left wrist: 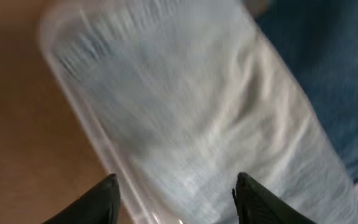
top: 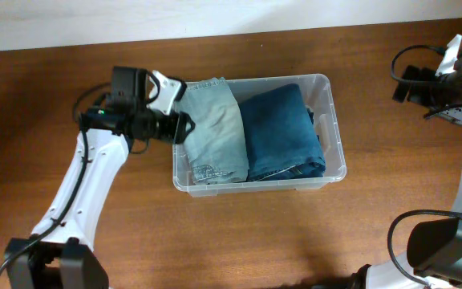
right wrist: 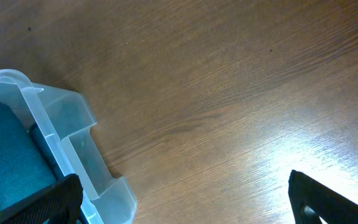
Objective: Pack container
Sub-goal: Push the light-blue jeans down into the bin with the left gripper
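Observation:
The clear plastic container [top: 330,90] stands at the table's middle. Inside lie a folded light-blue garment [top: 215,132] on the left and a folded dark-blue garment [top: 283,132] on the right. My left gripper [top: 184,128] is at the container's left wall. In the blurred left wrist view it is open [left wrist: 176,190], its fingers straddling the rim [left wrist: 98,137], with the light-blue garment [left wrist: 191,99] beyond. My right gripper [top: 401,84] hovers at the far right, apart from the container. It is open and empty [right wrist: 185,199], with the container's corner [right wrist: 73,124] and the dark-blue garment [right wrist: 5,155] at its left.
The wooden table [top: 255,233] runs to a pale wall strip at the back. Black cables loop by both arms. The right arm's base sits at the lower right [top: 443,249] and the left arm's base at the lower left [top: 54,265].

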Motion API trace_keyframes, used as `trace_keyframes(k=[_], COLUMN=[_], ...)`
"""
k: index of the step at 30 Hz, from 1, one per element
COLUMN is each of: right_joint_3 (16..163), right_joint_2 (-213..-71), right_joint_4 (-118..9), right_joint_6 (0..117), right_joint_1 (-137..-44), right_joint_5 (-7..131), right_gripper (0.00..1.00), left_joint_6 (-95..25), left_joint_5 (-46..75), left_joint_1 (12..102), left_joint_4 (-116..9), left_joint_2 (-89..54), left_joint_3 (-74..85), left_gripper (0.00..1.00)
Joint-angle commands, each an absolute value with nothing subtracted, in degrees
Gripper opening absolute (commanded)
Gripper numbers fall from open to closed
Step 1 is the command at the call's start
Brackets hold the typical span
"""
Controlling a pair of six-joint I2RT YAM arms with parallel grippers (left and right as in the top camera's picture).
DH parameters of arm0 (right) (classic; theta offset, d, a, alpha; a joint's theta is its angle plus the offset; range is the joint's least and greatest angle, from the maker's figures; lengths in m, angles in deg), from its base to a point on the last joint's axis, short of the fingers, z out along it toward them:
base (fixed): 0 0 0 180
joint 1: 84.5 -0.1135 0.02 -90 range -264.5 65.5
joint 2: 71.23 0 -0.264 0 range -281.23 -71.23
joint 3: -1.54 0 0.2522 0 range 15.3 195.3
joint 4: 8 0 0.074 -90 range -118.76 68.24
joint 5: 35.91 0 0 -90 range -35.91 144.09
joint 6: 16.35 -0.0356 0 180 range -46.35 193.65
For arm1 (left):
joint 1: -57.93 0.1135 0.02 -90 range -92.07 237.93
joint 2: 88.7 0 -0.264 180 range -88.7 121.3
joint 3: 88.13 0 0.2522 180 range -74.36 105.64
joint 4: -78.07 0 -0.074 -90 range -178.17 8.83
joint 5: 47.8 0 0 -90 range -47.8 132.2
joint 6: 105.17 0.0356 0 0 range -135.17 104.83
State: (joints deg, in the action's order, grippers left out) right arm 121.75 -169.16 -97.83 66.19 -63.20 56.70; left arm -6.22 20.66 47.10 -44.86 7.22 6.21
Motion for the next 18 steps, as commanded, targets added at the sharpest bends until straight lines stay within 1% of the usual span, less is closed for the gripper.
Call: trace_keyframes(k=[1,2,3,5,6,7,8,11,15,18], right_joint_3=[121.42,121.42,121.42,121.42,121.42,121.42,121.42,121.42,121.42,121.42], right_joint_2=[-168.07,-168.07,-168.07,-168.07,-168.07,-168.07,-168.07,-168.07,-168.07,-168.07], right_joint_4=[-97.83,-97.83,-97.83,-97.83,-97.83,-97.83,-97.81,-97.83,-97.83,-97.83], right_joint_6=[66.30,66.27,66.27,66.30,66.30,66.27,66.27,66.27,66.27,66.27], right_joint_1=[-63.09,-63.09,-63.09,-63.09,-63.09,-63.09,-63.09,-63.09,-63.09,-63.09], right_joint_5=[56.81,56.83,56.81,56.81,56.83,56.81,56.83,56.83,56.83,56.83], right_gripper=[0.98,0.98,0.98,0.98,0.99,0.98,0.99,0.99,0.98,0.98], left_joint_6=[-5.63,-5.63,-5.63,-5.61,-5.61,-5.61,-5.56,-3.90,-4.67,-5.26], left_joint_5=[20.99,19.04,17.01,13.14,11.74,11.24,11.37,12.29,15.92,21.21], left_joint_1=[47.34,47.26,47.15,46.75,46.36,45.90,45.27,43.54,42.95,42.95], left_joint_4=[-44.58,-44.58,-44.58,-44.60,-44.69,-44.80,-44.78,-45.30,-48.71,-51.86], left_joint_2=[7.05,7.05,7.05,7.05,7.05,7.05,7.05,7.20,7.20,8.07], left_joint_3=[11.68,12.70,13.58,14.67,14.89,14.89,14.89,14.87,14.87,14.87], left_gripper=[0.59,0.55,0.38,0.19,0.12,0.07,0.04,0.01,0.01,0.01])
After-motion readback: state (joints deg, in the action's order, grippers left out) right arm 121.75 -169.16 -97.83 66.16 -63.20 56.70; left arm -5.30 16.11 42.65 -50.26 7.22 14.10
